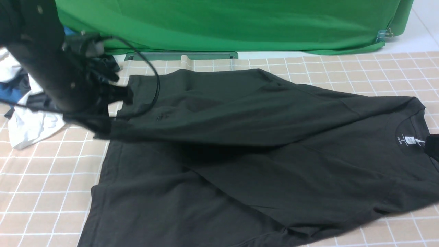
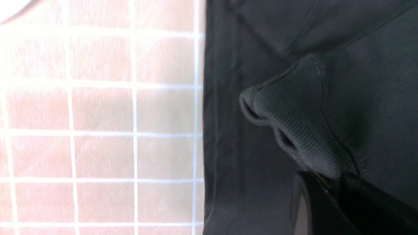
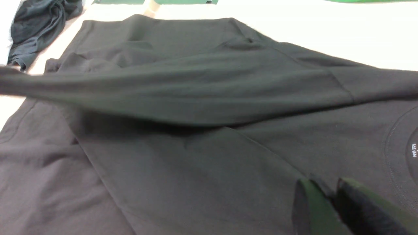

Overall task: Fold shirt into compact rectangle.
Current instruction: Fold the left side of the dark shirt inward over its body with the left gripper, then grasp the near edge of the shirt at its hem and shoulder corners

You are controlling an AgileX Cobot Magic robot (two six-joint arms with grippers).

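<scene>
Held ribbed edge of shirt (image 1: 260, 178) clamped in left gripper (image 2: 329, 179), raised above the body spread on counter (image 1: 41, 206). Could not tell whether right gripper (image 3: 326, 191), beside neck label (image 1: 410, 140), gripped or released. Judged lengthwise fold in hand; next called for laying raised side flat, edges aligned.

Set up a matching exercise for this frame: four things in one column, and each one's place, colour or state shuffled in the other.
Things
1. left gripper
2. neck label
3. white garment
4. backdrop cloth

Descriptions
A. green, hanging beyond the checked table cover
B. shut on a ribbed fold of the black T-shirt
C. crumpled at the far left of that cover
D. inside the collar, toward the robot's right

Pairs: 1-B, 2-D, 3-C, 4-A
</scene>
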